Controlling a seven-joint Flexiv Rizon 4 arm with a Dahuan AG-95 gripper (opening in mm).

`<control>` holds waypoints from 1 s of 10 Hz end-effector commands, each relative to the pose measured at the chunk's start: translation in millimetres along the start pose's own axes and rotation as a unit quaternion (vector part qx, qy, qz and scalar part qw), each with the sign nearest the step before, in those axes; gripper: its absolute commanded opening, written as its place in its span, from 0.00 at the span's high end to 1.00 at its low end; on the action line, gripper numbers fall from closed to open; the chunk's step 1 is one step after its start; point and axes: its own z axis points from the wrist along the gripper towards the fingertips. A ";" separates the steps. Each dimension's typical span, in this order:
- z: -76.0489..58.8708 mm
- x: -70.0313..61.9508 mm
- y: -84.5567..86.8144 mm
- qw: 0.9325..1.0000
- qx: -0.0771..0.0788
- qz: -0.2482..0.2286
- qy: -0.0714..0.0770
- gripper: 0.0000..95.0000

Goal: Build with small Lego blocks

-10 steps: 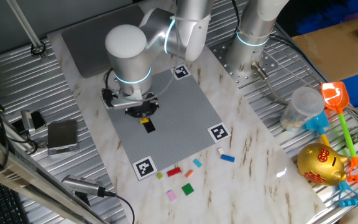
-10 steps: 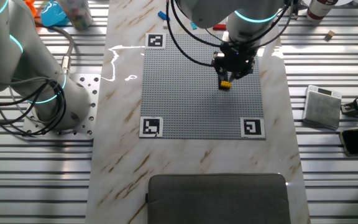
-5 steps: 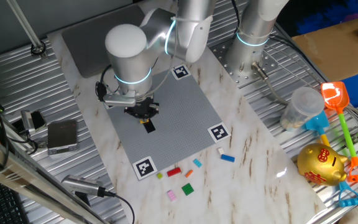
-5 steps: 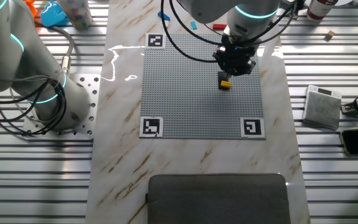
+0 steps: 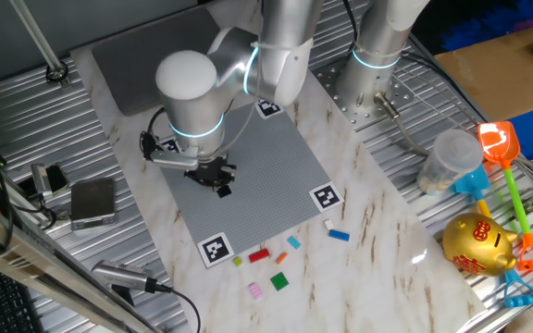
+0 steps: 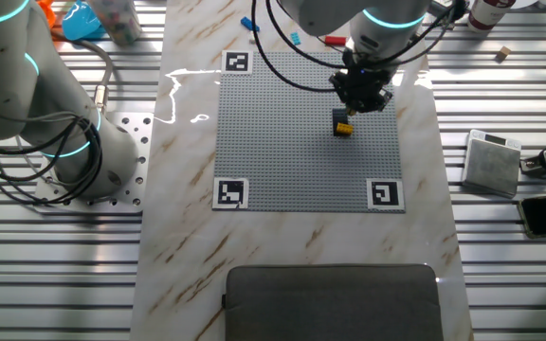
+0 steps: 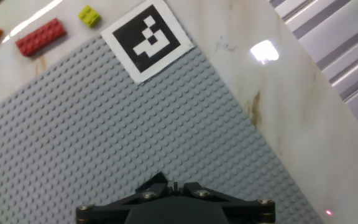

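Hand (image 6: 362, 95) sits closed and empty above the grey plate (image 6: 292, 142), yellow-and-black block stack (image 6: 344, 123) at its 6 o'clock.

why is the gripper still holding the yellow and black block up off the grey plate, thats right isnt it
Not quite. The yellow and black block sits on the grey plate, and the gripper has moved clear of it, holding nothing. The other fixed view shows the gap; the hand view shows no block between the fingertips.
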 end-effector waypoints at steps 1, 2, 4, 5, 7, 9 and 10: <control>0.4 4.7 3.0 1.000 0.001 -0.004 0.000 1.00; 1.6 6.5 4.0 1.000 0.001 -0.007 0.000 1.00; 3.6 9.3 5.7 1.000 0.000 -0.011 -0.001 1.00; 4.3 10.1 6.2 1.000 0.001 -0.013 0.000 1.00; 4.7 10.7 6.5 1.000 0.001 -0.015 0.000 1.00; 5.6 12.0 7.3 1.000 0.003 -0.018 0.001 1.00; 6.4 12.9 7.7 1.000 0.003 -0.019 0.000 1.00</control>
